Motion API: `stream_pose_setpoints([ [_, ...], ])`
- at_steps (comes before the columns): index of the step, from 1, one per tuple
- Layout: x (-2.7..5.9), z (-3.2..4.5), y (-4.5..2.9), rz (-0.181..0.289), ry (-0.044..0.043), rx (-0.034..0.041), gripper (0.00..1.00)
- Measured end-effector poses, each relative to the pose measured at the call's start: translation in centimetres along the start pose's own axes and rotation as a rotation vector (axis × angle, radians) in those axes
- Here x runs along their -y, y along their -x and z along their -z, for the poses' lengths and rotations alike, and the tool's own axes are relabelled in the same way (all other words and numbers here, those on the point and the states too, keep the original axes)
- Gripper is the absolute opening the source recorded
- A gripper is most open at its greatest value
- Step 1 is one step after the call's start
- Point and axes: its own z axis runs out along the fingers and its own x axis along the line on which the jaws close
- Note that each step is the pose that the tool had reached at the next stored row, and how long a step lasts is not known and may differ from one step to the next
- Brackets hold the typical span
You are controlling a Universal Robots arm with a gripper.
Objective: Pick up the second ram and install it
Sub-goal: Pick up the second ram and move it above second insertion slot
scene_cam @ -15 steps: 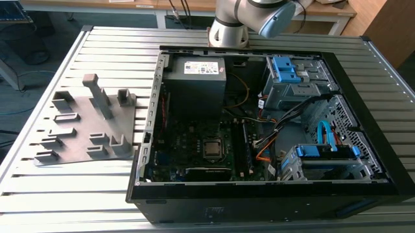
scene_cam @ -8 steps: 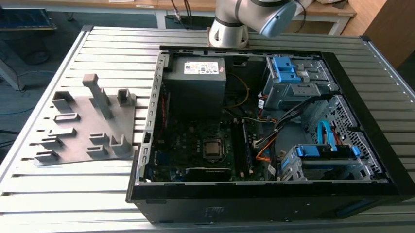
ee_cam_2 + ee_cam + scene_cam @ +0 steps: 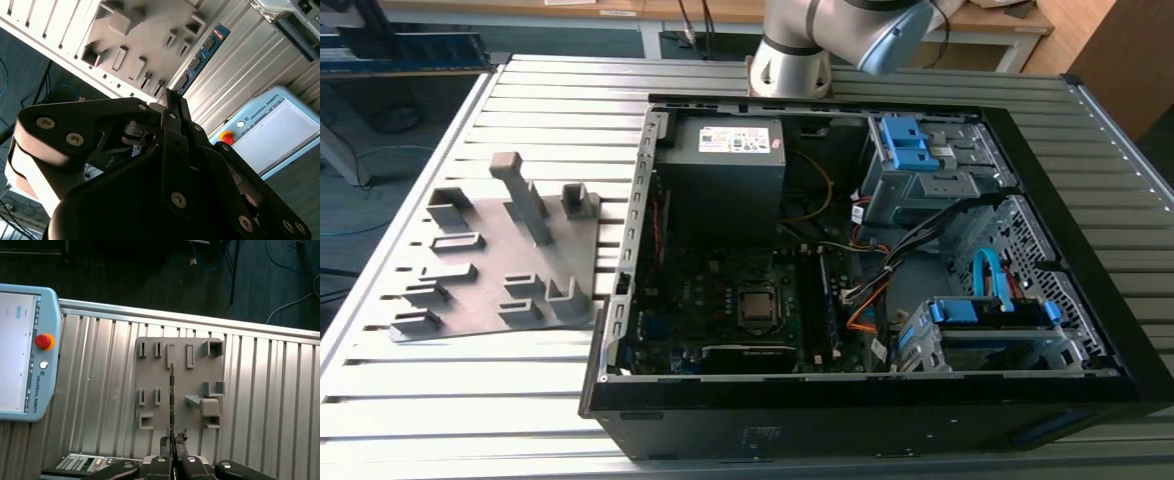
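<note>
My gripper (image 3: pixel 172 441) is shut on the second ram (image 3: pixel 172 390), a thin dark stick seen edge-on in the first wrist view. It sticks straight out from between the fingertips, above the grey holder plate (image 3: pixel 196 381). In the second wrist view the same stick (image 3: pixel 202 56) shows its blue-green face and small chips, reaching out from the closed black gripper (image 3: pixel 170 97) past the edge of the plate (image 3: pixel 150 27). The exterior view has the plate (image 3: pixel 487 285) on the table at its left, with the arm's base (image 3: pixel 790 62) at the back.
An open black computer case (image 3: pixel 854 400) lies on the slatted metal table (image 3: pixel 534 90), its motherboard (image 3: pixel 747 290) exposed, with blue drive cages (image 3: pixel 914 150) at the exterior view's right. A light-blue teach pendant (image 3: pixel 20 350) with a red stop button (image 3: pixel 44 341) rests beside the plate.
</note>
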Motion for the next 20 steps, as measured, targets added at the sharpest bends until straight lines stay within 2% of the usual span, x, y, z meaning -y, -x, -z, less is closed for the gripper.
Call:
stream_pose_setpoints([
  [8, 3.66, -0.45, -0.38, 0.0, 0.0001, 0.0001, 0.14],
  [20, 9.13, -0.59, -0.92, 0.0, 0.0022, 0.0003, 0.14],
])
